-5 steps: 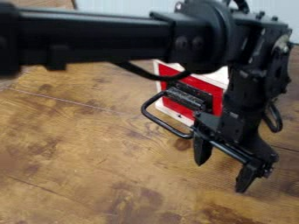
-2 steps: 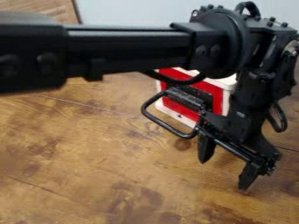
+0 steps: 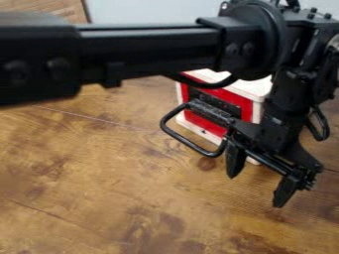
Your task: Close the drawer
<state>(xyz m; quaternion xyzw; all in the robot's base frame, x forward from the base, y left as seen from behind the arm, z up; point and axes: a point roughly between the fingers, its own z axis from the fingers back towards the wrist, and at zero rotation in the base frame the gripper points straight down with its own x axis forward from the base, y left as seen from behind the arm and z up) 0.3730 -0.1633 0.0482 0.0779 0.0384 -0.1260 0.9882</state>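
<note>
- The drawer (image 3: 223, 97) is a small red unit with white edges, standing on the wooden table (image 3: 93, 179) right of centre; its upper and right parts are hidden behind the robot.
- A dark grilled panel shows on the face of the drawer that is turned toward the lower left.
- From that face a black loop handle (image 3: 181, 135) reaches out and down toward the lower left, lying low over the wood.
- How far the drawer is pulled out cannot be told, since the robot hides much of its body.
- The black arm (image 3: 119, 55) comes in from the left edge and runs across above the drawer, large and blurred because it is close to the camera.
- The wrist turns downward in front of the drawer's right side.
- The gripper (image 3: 257, 187) hangs below and to the right of the drawer, just beyond the near end of the handle, pointing down at the table.
- Its two black fingers (image 3: 235, 167) are spread apart, and only bare wood shows between them.
- The finger nearer the handle stands just beside the handle's lower right corner; whether they touch cannot be told.
- The other finger is further to the lower right, clear of the drawer.
</note>
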